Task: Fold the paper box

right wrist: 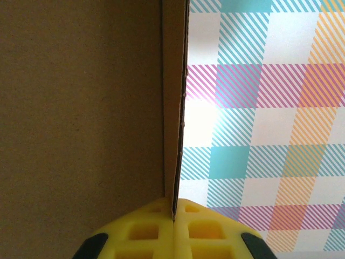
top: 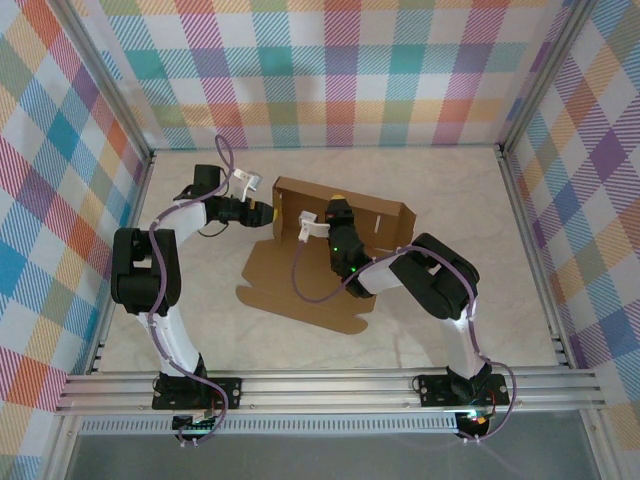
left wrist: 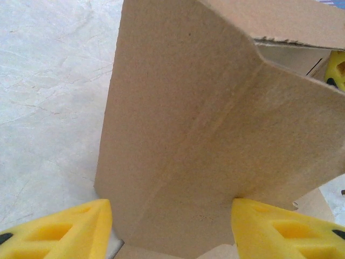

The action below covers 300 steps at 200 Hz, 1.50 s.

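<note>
A: Cardboard. Why does the right gripper (right wrist: 173,208) pinch the box (top: 290,275) wall between closed jaws?
B: Likely steadying it. The left gripper (left wrist: 172,216) has jaws apart at the end wall's outer face; they are not gripping it.

Paper box (top: 290,275) lies on table (top: 480,250); left fingers (left wrist: 64,232) are open at its left wall's outer face.

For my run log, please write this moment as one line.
paper box: partly folded, walls up | left gripper: open at a box wall's outer face, not gripping | right gripper: shut on a wall's edge
</note>
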Available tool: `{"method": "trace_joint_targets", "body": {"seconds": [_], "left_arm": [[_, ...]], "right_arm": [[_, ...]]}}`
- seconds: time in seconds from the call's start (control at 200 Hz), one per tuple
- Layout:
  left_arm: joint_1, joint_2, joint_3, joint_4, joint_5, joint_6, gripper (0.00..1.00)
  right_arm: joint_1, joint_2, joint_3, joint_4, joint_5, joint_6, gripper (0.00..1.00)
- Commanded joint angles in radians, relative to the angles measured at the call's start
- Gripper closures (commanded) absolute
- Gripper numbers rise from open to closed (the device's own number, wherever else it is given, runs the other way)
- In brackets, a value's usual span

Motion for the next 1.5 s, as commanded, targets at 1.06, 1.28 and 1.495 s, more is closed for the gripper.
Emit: {"method": "trace_joint_targets", "body": {"seconds": [1.06,1.28,1.495], "left_arm": [[-0.035,0.059,0.035,0.058,-0.212,-0.105,0.61],[-0.037,0.046,0.013,0.094,-0.257,-0.128,0.62],[-0.059,-0.013,-0.075,0.247,-0.313,-0.199,0.62]], "right_arm": [[0.096,-0.121,-0.033,-0.263,-0.032,0.141,1.00],[0.106,-0.123,-0.031,-0.290,-0.019,0.170,1.00],[0.113,-0.157,0.007,-0.451,-0.022,0.275,1.00]]}}
